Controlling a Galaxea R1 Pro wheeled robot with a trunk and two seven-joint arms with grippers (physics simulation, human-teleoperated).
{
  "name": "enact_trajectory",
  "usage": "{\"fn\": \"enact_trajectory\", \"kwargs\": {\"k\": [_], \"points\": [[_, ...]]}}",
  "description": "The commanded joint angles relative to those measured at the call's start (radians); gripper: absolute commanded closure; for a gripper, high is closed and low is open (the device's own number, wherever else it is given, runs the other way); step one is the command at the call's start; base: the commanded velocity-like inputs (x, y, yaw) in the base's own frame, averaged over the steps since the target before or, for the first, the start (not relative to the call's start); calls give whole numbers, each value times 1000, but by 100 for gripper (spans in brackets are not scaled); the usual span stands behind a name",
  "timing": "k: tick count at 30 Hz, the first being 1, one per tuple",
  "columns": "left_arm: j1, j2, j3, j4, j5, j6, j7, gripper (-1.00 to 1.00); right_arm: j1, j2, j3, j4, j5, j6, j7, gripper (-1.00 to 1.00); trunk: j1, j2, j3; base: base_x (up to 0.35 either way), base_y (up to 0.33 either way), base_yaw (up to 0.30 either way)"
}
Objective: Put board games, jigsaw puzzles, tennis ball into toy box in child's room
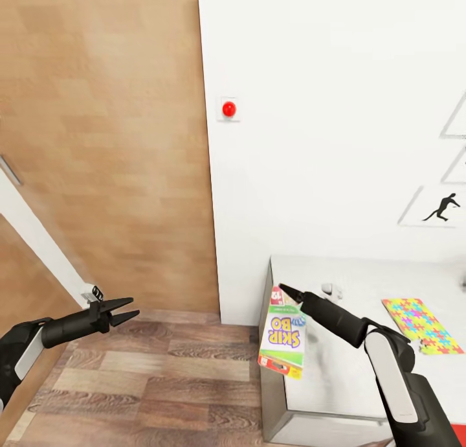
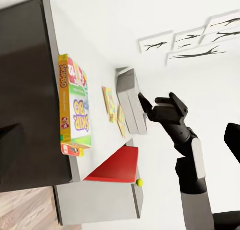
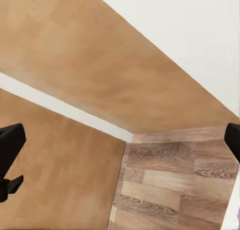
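Note:
A Skip-Bo board game (image 1: pixel 283 338) (image 2: pixel 76 110) sits at the left end of the pale grey table (image 1: pixel 349 376), overhanging its edge. My right gripper (image 1: pixel 288 291) (image 2: pixel 156 97) is just above the box's far end, open, and its wrist view shows nothing between the fingers. Over the wood floor to the left, my left gripper (image 1: pixel 129 308) is open and empty. One jigsaw puzzle (image 1: pixel 424 327) lies on the table to the right. The left wrist view shows both jigsaw puzzles (image 2: pixel 109 104), the grey toy box (image 2: pixel 131 107) behind them, and the tennis ball (image 2: pixel 140 182).
A wood-panelled door (image 1: pixel 97 142) fills the left, with a white wall and red button (image 1: pixel 228 109) beside it. Silhouettes of leaping figures hang above the table. A red surface (image 2: pixel 117 165) lies near the tennis ball. Plank floor (image 1: pixel 155 376) stretches between my arms.

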Motion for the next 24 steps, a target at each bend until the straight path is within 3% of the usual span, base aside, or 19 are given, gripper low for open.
{"fn": "enact_trajectory", "kwargs": {"k": [1,10,13,18,24], "points": [[-1,0,0,0,1,11,-3,-100,-1,-4,-5,0,3,7,47,-100,1,-2,0,0,0,0],[-1,-13,-2,0,1,10,10,-100,0,-63,-11,2,4,9,296,-100,1,-2,14,0,-7,0],[-2,-22,-3,-1,1,10,28,-100,0,-71,-16,7,4,8,349,-100,1,-2,19,0,-83,0],[-3,-34,-4,-2,1,10,67,-100,1,-75,-50,13,4,7,383,-100,1,-2,27,0,-181,0],[-4,-40,-4,-2,1,10,84,-100,1,-76,-64,16,4,7,391,-100,1,-2,37,0,-268,25]]}}
